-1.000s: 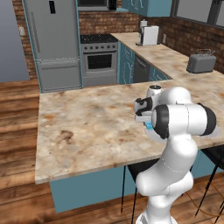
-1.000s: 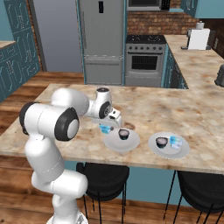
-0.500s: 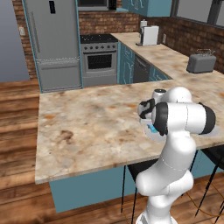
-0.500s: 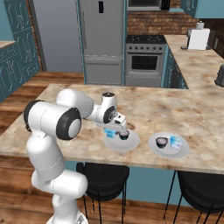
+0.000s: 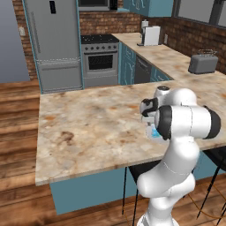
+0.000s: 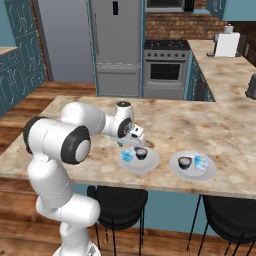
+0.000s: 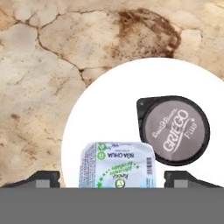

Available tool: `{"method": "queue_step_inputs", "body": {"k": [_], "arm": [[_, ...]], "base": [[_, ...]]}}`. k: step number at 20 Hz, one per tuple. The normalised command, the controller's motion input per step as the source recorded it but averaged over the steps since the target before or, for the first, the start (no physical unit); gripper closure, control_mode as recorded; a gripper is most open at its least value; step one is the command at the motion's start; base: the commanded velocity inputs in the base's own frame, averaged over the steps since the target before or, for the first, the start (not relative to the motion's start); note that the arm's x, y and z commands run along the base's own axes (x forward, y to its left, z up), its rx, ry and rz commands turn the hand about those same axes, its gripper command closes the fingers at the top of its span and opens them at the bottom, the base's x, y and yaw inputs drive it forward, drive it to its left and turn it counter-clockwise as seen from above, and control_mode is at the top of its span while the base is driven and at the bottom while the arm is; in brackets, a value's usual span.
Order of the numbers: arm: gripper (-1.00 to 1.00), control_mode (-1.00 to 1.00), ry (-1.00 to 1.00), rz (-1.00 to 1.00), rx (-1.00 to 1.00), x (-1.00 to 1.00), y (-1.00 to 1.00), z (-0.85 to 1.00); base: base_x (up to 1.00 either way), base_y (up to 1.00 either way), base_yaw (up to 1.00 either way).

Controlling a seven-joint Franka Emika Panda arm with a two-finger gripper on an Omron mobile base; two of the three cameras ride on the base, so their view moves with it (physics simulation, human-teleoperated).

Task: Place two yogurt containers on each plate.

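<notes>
My gripper [image 7: 112,178] hung over the near plate [image 7: 109,100] with jaws spread wide, holding nothing, the blue yogurt cup [image 7: 118,165] between my fingertips, the dark cup [image 7: 174,130] just beside it, both inside the rim.

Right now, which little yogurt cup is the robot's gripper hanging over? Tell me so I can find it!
Find the marble counter with two plates, and go to the plate under the white arm. Two cups sit on it. Yours is the light blue squarish cup with green writing, between the tips of the open gripper, not the dark round "Griego" cup beside it.
</notes>
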Motion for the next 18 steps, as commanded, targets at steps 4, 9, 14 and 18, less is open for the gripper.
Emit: {"method": "queue_step_inputs", "body": {"k": [4, 9, 14, 18], "arm": [[-1.00, -1.00, -0.10, 0.00, 0.00, -0.23, 0.00, 0.37], [-1.00, -1.00, -0.51, 0.00, -0.03, -0.97, 0.00, 0.44], [-1.00, -1.00, -0.85, 0.00, -0.13, -1.00, 0.00, 0.61], [-1.00, -1.00, -0.84, 0.02, -0.19, -1.00, 0.09, 0.79]], "base": [[0.00, 0.00, 0.00], [0.00, 0.00, 0.00], [0.00, 0.00, 0.00], [0.00, 0.00, 0.00]]}}
